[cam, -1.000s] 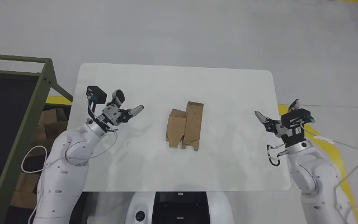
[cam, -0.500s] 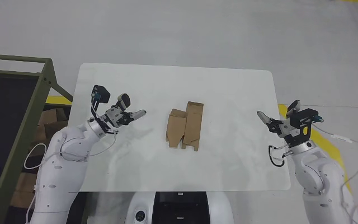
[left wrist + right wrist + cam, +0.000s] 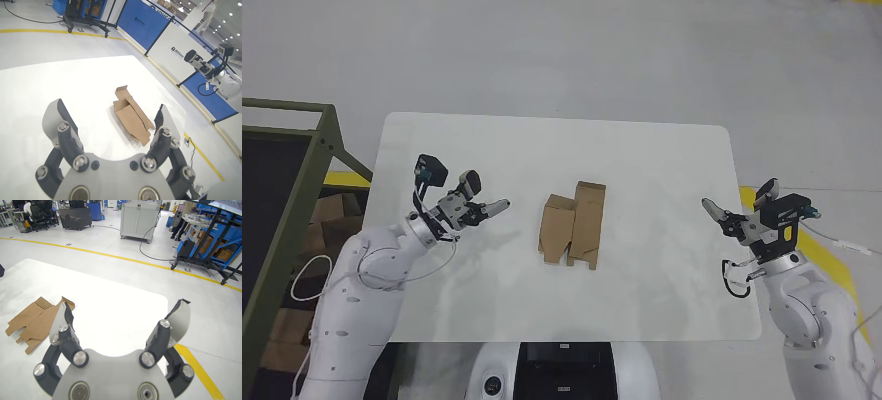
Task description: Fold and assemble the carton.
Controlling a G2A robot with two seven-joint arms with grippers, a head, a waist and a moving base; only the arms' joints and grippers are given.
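Note:
A flat, unfolded brown carton (image 3: 572,231) lies in the middle of the white table (image 3: 642,160). It also appears in the left wrist view as the carton (image 3: 132,121) and in the right wrist view as the carton (image 3: 34,323). My left gripper (image 3: 485,196) hovers open to the left of the carton, a short gap away, holding nothing; its own view shows the left gripper (image 3: 110,108) with jaws spread. My right gripper (image 3: 737,205) stands open over the table's right edge, far from the carton, and the right gripper (image 3: 124,306) is empty.
A green-framed cart (image 3: 282,180) with cardboard pieces stands off the table's left side. Yellow floor lines (image 3: 113,255) run around the table. Bare tabletop surrounds the carton on all sides.
My left gripper has moved to the right, closer to the carton. The right gripper shifted slightly outward early on, then stayed still. The carton has not moved.

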